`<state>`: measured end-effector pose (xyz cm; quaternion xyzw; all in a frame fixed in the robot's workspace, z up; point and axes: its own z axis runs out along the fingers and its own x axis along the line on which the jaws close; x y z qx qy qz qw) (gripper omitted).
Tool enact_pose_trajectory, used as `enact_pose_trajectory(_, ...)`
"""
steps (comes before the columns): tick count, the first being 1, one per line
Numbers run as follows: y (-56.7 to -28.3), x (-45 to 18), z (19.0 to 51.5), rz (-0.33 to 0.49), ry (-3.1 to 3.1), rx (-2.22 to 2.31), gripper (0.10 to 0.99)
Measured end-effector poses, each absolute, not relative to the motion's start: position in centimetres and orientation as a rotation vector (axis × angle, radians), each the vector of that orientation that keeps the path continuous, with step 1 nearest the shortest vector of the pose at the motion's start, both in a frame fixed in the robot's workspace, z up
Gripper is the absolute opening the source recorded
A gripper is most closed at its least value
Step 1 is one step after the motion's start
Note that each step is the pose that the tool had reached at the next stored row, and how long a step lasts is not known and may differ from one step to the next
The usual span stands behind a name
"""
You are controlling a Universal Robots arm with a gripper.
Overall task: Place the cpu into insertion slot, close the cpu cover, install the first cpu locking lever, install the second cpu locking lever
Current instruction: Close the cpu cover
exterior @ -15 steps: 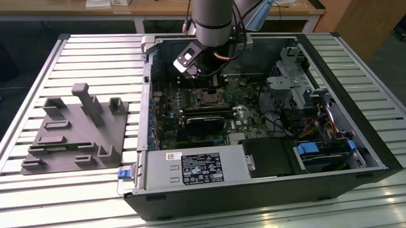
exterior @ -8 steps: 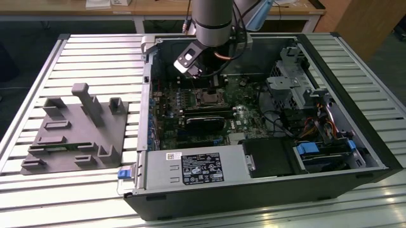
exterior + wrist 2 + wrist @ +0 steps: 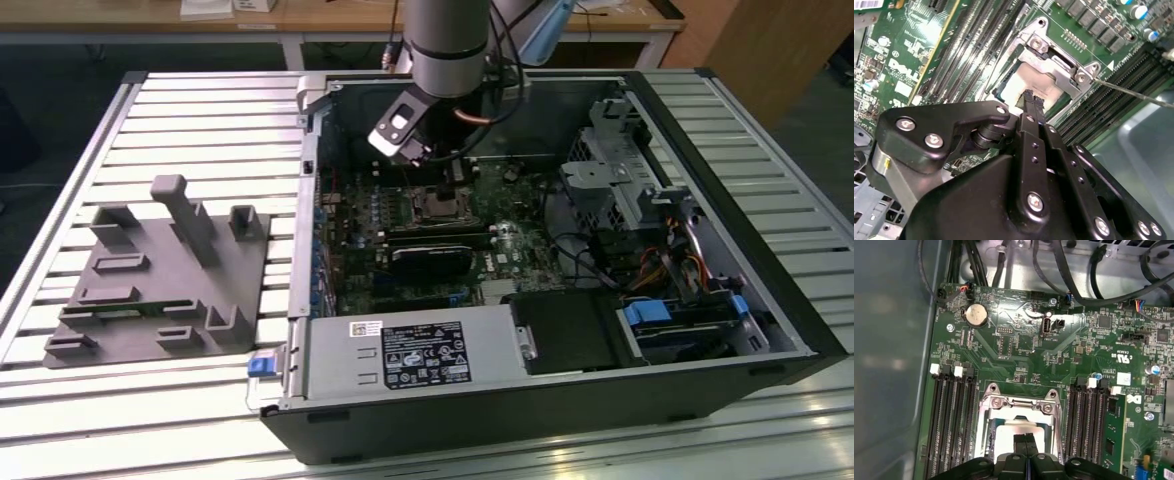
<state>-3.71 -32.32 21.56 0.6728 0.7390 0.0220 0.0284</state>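
Note:
Inside the open computer case (image 3: 561, 400), the insertion slot (image 3: 434, 205) sits on the green motherboard. The cpu's silvery top (image 3: 1010, 428) (image 3: 1016, 85) shows in it through the cut-out of the cpu cover (image 3: 1019, 403) (image 3: 1054, 61), which lies down over the chip. My gripper (image 3: 1026, 439) (image 3: 1031, 97) (image 3: 447, 168) is shut, its black fingertips pressed together with nothing between them, right over the chip's top at the cover's opening. A thin metal locking lever (image 3: 1134, 93) sticks out from one corner of the socket. I cannot tell whether it is latched.
Long memory slots (image 3: 949, 420) (image 3: 1086, 420) flank the socket on both sides. Cables (image 3: 1079, 270) run along the case wall. A drive cage (image 3: 621, 175) stands at the exterior view's right and a power supply (image 3: 414, 355) in front. A grey fixture block (image 3: 160, 275) lies on the slatted table.

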Motion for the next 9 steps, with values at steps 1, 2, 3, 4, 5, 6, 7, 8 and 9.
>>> enact_pose_trajectory(1, -32.32, -3.70, 21.56, 0.062, 2.286, 2.067, 0.106)
enact_pose_trajectory(2, -32.32, -3.70, 21.56, 0.056, 2.290, 2.059, 0.106)
enact_pose_trajectory(3, -32.32, -3.71, 21.56, 0.050, 2.294, 2.052, 0.106)
enact_pose_trajectory(4, -32.32, -3.70, 21.55, 0.045, 2.298, 2.044, 0.106)
enact_pose_trajectory(5, -32.32, -3.70, 21.55, 0.041, 2.303, 2.037, 0.106)
enact_pose_trajectory(6, -32.32, -3.70, 21.55, 0.038, 2.308, 2.029, 0.106)
enact_pose_trajectory(7, -32.32, -3.71, 21.55, 0.034, 2.313, 2.022, 0.106)
enact_pose_trajectory(8, -32.32, -3.70, 21.55, 0.031, 2.318, 2.014, 0.106)
enact_pose_trajectory(9, -32.32, -3.71, 21.55, 0.028, 2.323, 2.006, 0.106)
